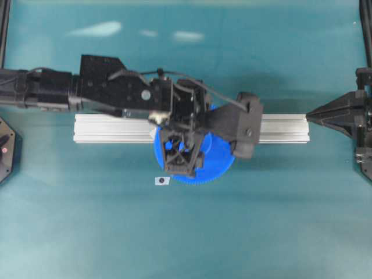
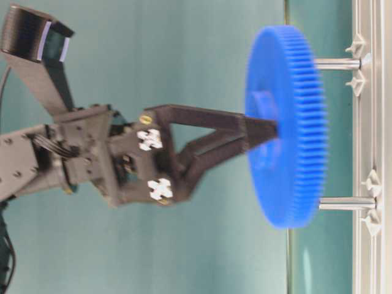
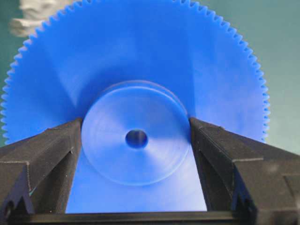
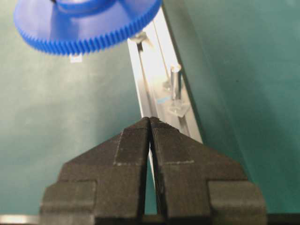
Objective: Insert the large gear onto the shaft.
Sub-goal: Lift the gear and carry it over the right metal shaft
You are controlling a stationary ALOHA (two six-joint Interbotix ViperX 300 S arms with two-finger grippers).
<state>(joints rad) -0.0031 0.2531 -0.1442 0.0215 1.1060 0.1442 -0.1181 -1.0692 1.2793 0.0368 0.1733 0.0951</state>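
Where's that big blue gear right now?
In the overhead view the large gear sits mid-table, held by its hub in the left end effector, over the silver rail.

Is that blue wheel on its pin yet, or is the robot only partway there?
Partway. Done: the left pincer has the large gear gripped by its centre hub and lifted above the rail. In hand: carrying it towards the pins. Left: the bore is not yet on a shaft, and the gear sits clear of both pins. The right pincer waits shut.
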